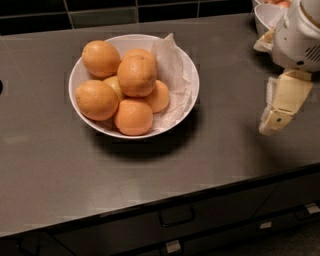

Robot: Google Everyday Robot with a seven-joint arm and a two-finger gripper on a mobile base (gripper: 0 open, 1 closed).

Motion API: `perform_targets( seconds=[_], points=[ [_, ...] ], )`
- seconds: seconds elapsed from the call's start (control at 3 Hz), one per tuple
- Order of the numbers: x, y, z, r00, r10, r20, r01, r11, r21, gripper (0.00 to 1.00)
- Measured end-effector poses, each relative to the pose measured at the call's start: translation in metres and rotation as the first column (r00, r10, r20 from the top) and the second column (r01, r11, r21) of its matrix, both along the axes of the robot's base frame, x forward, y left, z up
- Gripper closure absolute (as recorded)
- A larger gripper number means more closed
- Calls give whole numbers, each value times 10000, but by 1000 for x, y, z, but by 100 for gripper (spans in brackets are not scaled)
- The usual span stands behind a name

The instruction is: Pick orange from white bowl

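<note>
The white bowl [186, 75] stands on the dark counter left of centre, with crumpled white paper lining its right side. Several oranges are piled in it. The orange [136, 75] on top of the pile is large and round with matte pebbled skin. Others lie around it at the back left [101, 58], the left [96, 99] and the front [134, 117]. My gripper [273, 122] hangs at the right edge of the view, cream-coloured, pointing down at the counter. It is well to the right of the bowl, touches nothing and holds nothing.
A smaller white bowl [266, 15] with red fruit stands at the back right, partly hidden by my arm's white housing [300, 37]. Dark tiled wall runs along the back. The counter's front edge [150, 207] has drawers with handles below it.
</note>
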State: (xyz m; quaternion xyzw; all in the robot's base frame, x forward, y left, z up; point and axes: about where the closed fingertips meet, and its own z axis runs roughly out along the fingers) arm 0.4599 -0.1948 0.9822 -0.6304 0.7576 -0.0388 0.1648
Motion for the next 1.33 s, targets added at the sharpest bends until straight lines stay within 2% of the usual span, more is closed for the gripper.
perform_targets(
  seconds=[0.33, 0.67, 1.0, 1.33],
  points=[
    [24, 32, 4, 9949, 1003, 97, -1002, 9949, -125, 0],
    [47, 64, 7, 9824, 1846, 288, -1845, 9828, -52, 0],
    [47, 65, 7, 9823, 1850, 289, -1849, 9827, -53, 0],
    [58, 83, 8, 9704, 2397, 311, -2391, 9708, -220, 0]
  ],
)
